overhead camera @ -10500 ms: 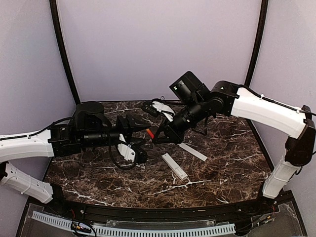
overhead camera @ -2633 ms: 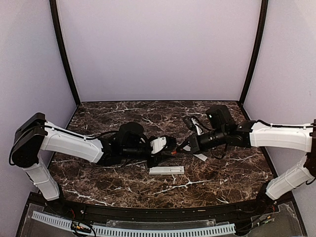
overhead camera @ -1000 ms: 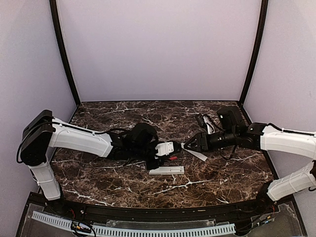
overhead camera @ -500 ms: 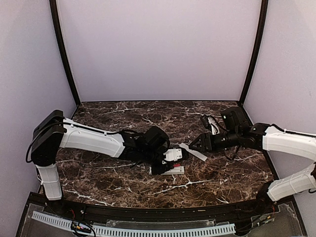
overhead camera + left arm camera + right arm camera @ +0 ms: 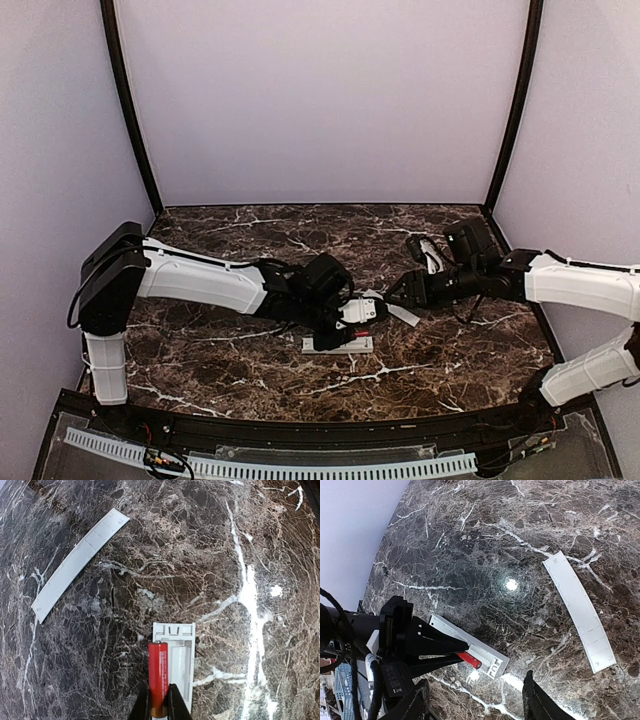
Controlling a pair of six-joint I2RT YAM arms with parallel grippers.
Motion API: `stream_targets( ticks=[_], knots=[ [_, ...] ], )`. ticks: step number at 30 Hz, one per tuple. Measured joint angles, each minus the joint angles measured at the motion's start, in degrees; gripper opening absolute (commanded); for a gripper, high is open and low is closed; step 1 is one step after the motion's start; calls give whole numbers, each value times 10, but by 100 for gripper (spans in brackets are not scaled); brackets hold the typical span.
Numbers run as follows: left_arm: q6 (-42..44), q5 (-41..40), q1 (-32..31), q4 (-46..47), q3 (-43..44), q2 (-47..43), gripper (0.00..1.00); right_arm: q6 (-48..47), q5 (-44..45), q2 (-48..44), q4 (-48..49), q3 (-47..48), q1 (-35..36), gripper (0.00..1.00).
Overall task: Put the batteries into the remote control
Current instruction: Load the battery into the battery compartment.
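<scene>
Left gripper (image 5: pixel 159 706) pinches a red battery (image 5: pixel 157 665) over the open bay of the remote control (image 5: pixel 181 667), lying mid-table; it should lower level, ends aligned. Right gripper (image 5: pixel 476 705) hovers spread and empty to the right.

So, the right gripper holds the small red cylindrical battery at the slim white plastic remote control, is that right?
Not quite: the left gripper holds the red cylindrical battery at the white plastic remote control, as the left wrist view shows. The right gripper stands open, empty.
</scene>
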Motion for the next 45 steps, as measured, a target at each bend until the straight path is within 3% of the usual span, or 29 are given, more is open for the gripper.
stream_targets(
  ticks=[11, 20, 26, 32, 38, 41, 45],
  knots=[
    [-12, 3, 0, -29, 19, 28, 12, -8, 2, 5, 5, -4, -10, 61],
    [-19, 5, 0, -32, 30, 31, 32, -8, 2, 5, 5, -15, -12, 61],
    [-22, 4, 0, -39, 33, 31, 34, -10, 0, 5, 5, -15, -13, 61],
    [-31, 5, 2, -45, 38, 19, 50, -64, -7, 16, -27, 9, -14, 60],
    [-77, 6, 21, -25, -9, -95, 63, -186, -34, 65, -85, 106, -14, 59],
    [-124, -12, 42, 3, -73, -198, 76, -272, -62, 93, -108, 152, -13, 61],
    [-219, -84, 67, 54, -191, -349, 81, -375, -64, 112, -112, 172, 0, 62]
  ],
)
